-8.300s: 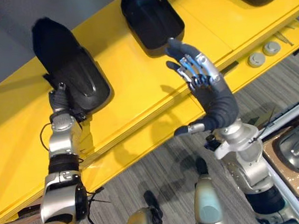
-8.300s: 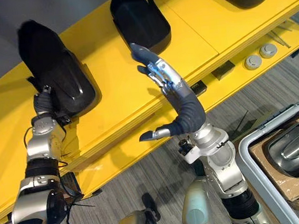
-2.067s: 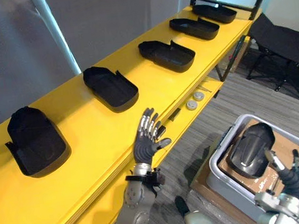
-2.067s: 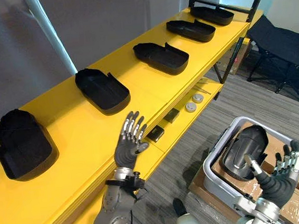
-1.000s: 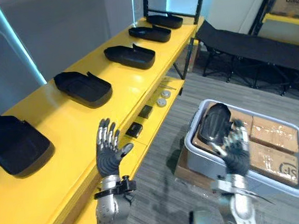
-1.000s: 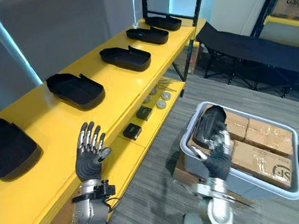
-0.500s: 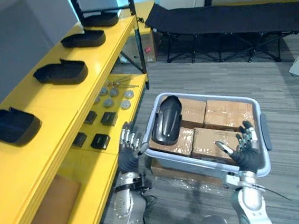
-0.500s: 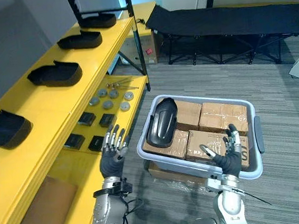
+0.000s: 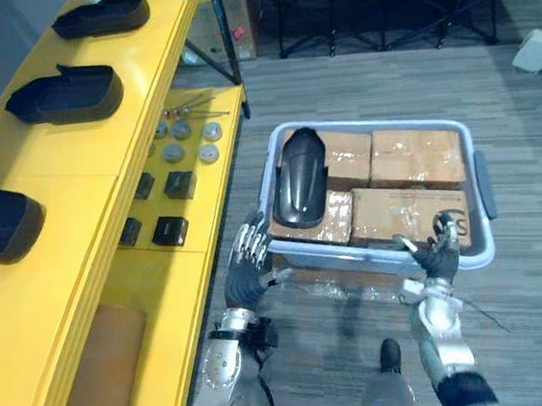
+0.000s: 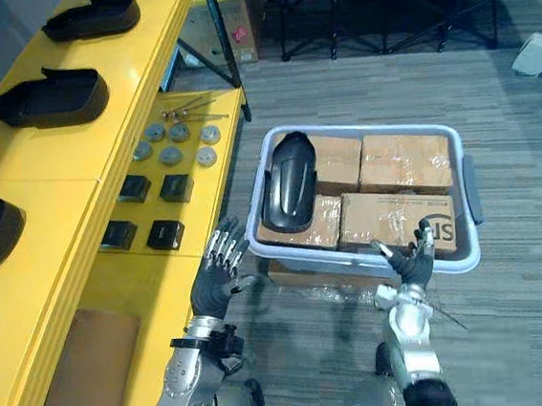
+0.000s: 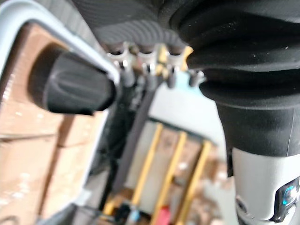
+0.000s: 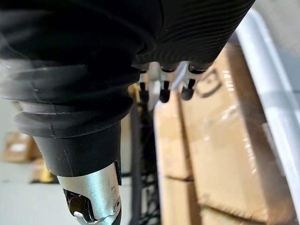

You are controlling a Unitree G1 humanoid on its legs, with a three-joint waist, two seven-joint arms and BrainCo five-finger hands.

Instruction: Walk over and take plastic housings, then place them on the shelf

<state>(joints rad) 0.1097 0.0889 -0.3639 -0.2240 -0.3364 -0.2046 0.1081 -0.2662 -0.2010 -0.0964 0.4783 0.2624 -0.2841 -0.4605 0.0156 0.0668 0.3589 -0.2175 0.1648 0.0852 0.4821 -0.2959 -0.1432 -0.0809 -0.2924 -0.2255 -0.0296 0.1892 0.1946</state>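
evidently the step in hand was the pick-up at the grey bin [image 9: 367, 126], not the shelving. one dark plastic housing [image 9: 301, 190] lay inside it along the left side, toward the far left corner, resting on the cardboard boxes [image 9: 416, 160] that filled the rest.

the left hand [image 9: 246, 268] hovered just outside the bin's near left corner, fingers spread and straight, holding nothing. the right hand [image 9: 439, 254] was at the near rim, toward the near right corner, likewise spread and empty (whether it touched the rim could not be told).

off to the left ran the yellow shelf [image 9: 66, 165], with other housings [image 9: 64, 93] well apart along its top board, and round discs [image 9: 184, 144] and black blocks [image 9: 170, 230] on the lower board's edge.

by my reading, nothing had been grasped yet. the next move called for reaching over the near rim to the housing. its smooth, domed back looked awkward for one hand, so a hold from both sides seemed wiser. it then needed lifting clear of the bin wall before turning to a bare stretch of shelf.
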